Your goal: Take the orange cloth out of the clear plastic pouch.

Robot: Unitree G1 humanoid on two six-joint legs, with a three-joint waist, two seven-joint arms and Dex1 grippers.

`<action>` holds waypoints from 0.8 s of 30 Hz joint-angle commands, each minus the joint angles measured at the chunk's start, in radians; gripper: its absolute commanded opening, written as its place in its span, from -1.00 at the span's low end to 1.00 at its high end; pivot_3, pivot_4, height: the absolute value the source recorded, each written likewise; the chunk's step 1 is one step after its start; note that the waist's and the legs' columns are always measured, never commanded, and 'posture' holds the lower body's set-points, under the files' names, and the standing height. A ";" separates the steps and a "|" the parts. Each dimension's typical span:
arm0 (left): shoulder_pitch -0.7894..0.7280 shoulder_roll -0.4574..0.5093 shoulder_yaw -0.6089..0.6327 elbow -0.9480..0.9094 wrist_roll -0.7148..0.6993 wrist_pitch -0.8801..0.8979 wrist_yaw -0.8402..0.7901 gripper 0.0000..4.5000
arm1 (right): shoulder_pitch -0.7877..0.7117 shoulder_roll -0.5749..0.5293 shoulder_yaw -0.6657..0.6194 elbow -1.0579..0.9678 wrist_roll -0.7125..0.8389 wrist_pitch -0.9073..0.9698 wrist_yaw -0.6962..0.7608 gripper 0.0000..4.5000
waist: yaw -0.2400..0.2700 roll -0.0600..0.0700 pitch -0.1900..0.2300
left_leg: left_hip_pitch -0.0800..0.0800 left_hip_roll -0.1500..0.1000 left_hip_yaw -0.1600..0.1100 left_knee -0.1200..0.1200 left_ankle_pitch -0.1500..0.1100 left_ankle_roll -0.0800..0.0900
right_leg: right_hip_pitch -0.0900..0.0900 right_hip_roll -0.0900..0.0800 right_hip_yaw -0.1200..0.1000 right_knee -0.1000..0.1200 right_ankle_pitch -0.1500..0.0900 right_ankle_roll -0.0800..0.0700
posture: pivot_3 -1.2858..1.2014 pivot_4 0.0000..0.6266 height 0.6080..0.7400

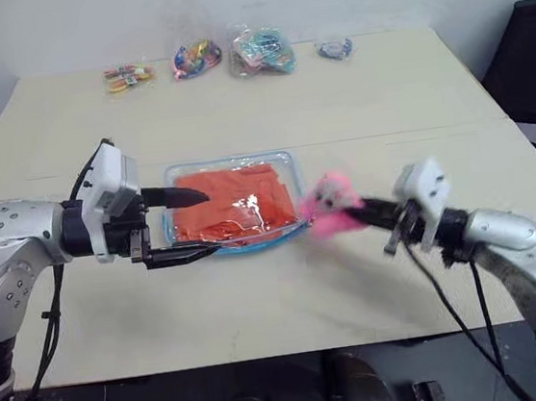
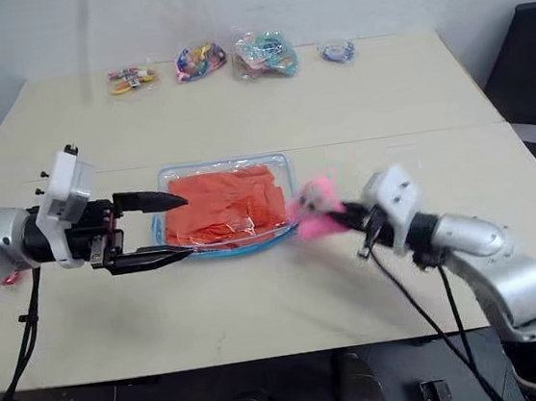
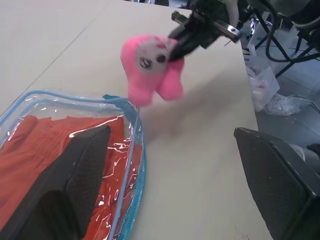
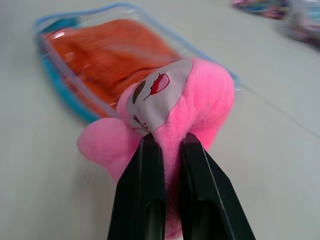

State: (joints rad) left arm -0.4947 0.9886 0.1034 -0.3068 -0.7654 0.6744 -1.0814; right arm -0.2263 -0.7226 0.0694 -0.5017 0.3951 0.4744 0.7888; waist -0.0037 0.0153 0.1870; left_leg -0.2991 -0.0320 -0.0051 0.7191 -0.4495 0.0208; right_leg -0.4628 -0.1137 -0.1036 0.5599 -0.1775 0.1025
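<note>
Cloth not yet out: the pink charm is pinched, the pouch has yet to be emptied.

My right end effector is clamped narrow on the pink plush charm just right of centre in the head view. The flat clear plastic pouch with light blue edging lies mid-frame on the beige table, and the wrinkled bright orange cloth sits wholly inside it. My left end effector stands wide at the pouch's left end, one finger over it, gripping nothing. Pulling the cloth free remains, I judge.
</note>
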 commanded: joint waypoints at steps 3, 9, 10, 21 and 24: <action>-0.028 -0.019 -0.006 -0.002 0.033 -0.021 -0.015 0.86 | -0.064 -0.007 0.172 0.054 -0.196 -0.216 0.087 -1.00 | -0.001 0.000 0.000 | 0.000 0.000 0.000 0.000 0.000 0.000 | 0.000 0.000 0.000 0.000 0.000 0.000 | 0.03 -0.52 1.00; -0.016 -0.034 -0.018 -0.015 0.050 -0.011 -0.022 0.86 | -0.139 0.070 0.278 0.194 -0.300 -0.352 0.121 -1.00 | -0.002 0.000 0.000 | 0.000 0.000 -0.001 0.000 0.000 0.000 | 0.000 0.000 -0.001 0.000 0.000 0.000 | 0.03 -0.52 1.00; -0.006 -0.036 -0.022 -0.020 0.055 -0.014 -0.026 0.86 | -0.156 0.102 0.284 0.217 -0.287 -0.340 0.126 -1.00 | -0.003 0.000 0.000 | 0.000 0.000 -0.001 0.000 0.000 0.000 | 0.000 0.000 -0.001 0.000 0.000 0.000 | 0.03 -0.52 1.00; 0.069 -0.060 -0.111 -0.026 0.167 -0.083 -0.045 0.86 | -0.169 0.143 0.284 0.223 -0.249 -0.291 0.217 0.41 | -0.012 0.000 0.000 | -0.001 0.001 -0.002 0.000 0.000 0.000 | -0.001 0.000 -0.001 0.000 0.000 -0.001 | 0.03 -0.52 1.00; 0.072 -0.108 -0.161 -0.012 0.216 -0.094 -0.008 0.86 | -0.159 0.108 0.269 0.188 -0.290 -0.343 0.216 0.84 | -0.007 0.000 0.000 | -0.001 0.001 -0.002 0.000 0.000 0.000 | -0.001 0.000 -0.001 0.000 0.000 -0.001 | 0.03 -0.52 1.00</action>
State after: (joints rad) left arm -0.4228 0.8877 -0.0453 -0.3087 -0.5722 0.5979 -1.1049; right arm -0.3851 -0.5971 0.3527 -0.2583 0.1172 0.1661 0.9991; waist -0.0106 0.0151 0.1868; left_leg -0.3000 -0.0314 -0.0075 0.7197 -0.4495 0.0205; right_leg -0.4633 -0.1139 -0.1050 0.5598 -0.1777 0.1019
